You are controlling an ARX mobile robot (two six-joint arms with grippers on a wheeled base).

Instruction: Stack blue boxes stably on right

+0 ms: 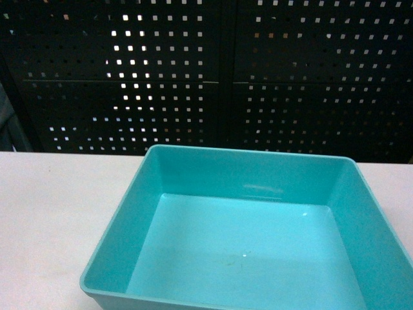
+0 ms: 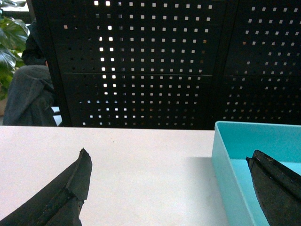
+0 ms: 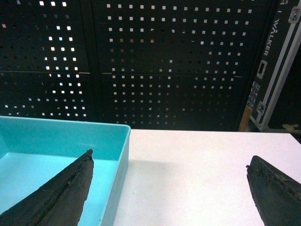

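Light turquoise-blue plastic tub with sloping sides (image 1: 251,232) is being seen resting on white tabletop (image 1: 51,213), right of centre | left gripper (image 2: 169,188) is being held with jaws wide apart, raised short of tub's left wall | right gripper (image 3: 169,188) is being held likewise agape short of right wall | black perforated panel (image 1: 206,71) behind.

Lab: perforated black panels (image 1: 213,77), flight case (image 3: 277,70).
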